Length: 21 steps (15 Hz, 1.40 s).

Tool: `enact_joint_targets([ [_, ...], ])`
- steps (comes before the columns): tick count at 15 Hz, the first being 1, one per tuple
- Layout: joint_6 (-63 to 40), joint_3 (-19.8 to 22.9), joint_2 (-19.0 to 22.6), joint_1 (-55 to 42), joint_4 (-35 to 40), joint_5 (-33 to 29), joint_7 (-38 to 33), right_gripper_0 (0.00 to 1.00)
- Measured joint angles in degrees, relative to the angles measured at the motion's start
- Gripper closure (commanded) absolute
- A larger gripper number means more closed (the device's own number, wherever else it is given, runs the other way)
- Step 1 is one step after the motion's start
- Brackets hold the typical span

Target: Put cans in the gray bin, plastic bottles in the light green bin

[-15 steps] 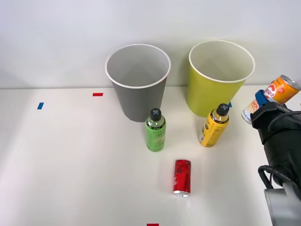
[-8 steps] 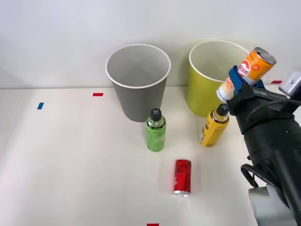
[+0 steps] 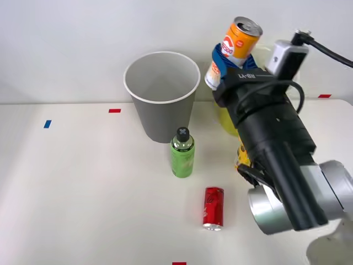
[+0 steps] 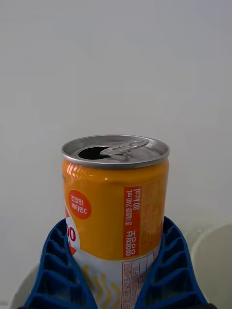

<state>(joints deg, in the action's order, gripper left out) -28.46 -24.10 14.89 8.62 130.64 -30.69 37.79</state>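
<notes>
My right gripper is shut on the pale can with the orange end and holds it upright, high in the air. It hangs just right of the gray bin and over the light green bin, which my arm mostly covers. In the wrist view the can shows its opened top, with a blue ribbed finger on each side. The red can lies on the table. The green-label bottle stands before the gray bin. Beside my arm a sliver of the yellow bottle shows.
Small tape marks lie on the white table: red, blue, red at the front edge and red at the far right. A plain wall stands close behind the bins.
My right arm has swung left and up with the can, from right of the light green bin to above its left side, close to the gray bin. The table's objects have not moved.
</notes>
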Motion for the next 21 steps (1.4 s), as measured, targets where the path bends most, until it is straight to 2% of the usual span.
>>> enact_joint_targets([
  [7,2.31,-2.94,0.17,13.39,-14.00,0.13,-0.80,1.00],
  [9,4.08,-3.11,0.15,16.05,-17.08,2.25,-1.07,1.00],
  [16,4.73,-5.60,0.95,21.26,-23.85,4.31,-1.02,1.00],
  [20,4.85,-6.21,-0.58,24.07,-27.25,4.31,-1.15,1.00],
  [21,4.89,-6.21,-0.71,24.17,-27.29,4.31,-1.26,0.94],
])
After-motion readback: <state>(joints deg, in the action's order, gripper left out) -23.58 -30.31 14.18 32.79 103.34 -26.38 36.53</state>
